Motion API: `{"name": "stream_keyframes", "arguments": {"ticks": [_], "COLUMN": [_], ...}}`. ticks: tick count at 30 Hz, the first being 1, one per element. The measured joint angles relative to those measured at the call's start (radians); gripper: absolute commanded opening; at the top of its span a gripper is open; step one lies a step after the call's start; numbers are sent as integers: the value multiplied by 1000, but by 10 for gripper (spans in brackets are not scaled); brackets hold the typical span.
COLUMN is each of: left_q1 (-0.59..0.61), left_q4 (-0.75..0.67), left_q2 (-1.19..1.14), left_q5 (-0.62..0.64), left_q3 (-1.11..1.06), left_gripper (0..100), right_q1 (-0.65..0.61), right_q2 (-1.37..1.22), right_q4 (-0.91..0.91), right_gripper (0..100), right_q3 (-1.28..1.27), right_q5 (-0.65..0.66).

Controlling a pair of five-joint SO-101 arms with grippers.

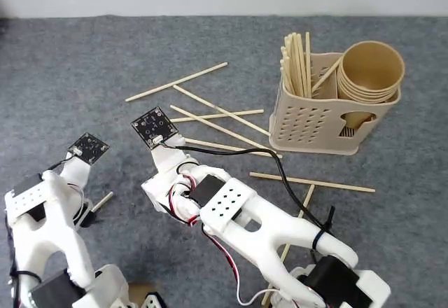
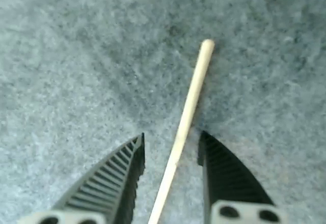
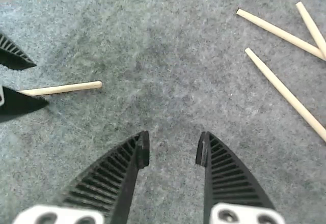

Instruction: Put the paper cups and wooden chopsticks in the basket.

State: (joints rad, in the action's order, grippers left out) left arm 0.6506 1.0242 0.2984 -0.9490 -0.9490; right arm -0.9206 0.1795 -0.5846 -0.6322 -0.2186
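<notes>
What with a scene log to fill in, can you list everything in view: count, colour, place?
Mat: one, grey, covers the table.
Basket: one, beige, upper right in the high view.
Paper cups: nested stack, count unclear, tan, in the basket's right compartment.
Bundled chopsticks: several, pale wood, upright in the basket's left compartment.
Loose chopsticks: about eight, pale wood, scattered on the mat.
Arms: two, white, near side of the mat.
Left gripper: one, black, open, astride a chopstick.
Right gripper: one, black, open, over bare mat.
</notes>
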Motion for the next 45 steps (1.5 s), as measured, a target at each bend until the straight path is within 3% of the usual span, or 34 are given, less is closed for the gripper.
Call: {"name": "stream_keyframes", "arguments": {"ticks": [8, 15, 22, 26, 33, 45], "left_q1": [0, 2, 9, 15, 15, 15], "left_q4": [0, 97, 48, 153, 459, 496], "left_q2": [0, 0, 0, 0, 0, -38], "left_q5": [-37, -37, -37, -37, -37, -132], "left_q3": [0, 0, 0, 26, 284, 334], "left_gripper": [152, 152, 152, 152, 153, 164], "right_q1": [0, 0, 0, 0, 60, 164], "right_q2": [0, 0, 0, 0, 0, 8], "right_q4": [0, 0, -17, -175, -578, -931], "right_gripper": [173, 174, 176, 176, 176, 177], "right_q3": [0, 0, 0, 95, 442, 535], "right_q5": [0, 0, 32, 78, 94, 95]}}
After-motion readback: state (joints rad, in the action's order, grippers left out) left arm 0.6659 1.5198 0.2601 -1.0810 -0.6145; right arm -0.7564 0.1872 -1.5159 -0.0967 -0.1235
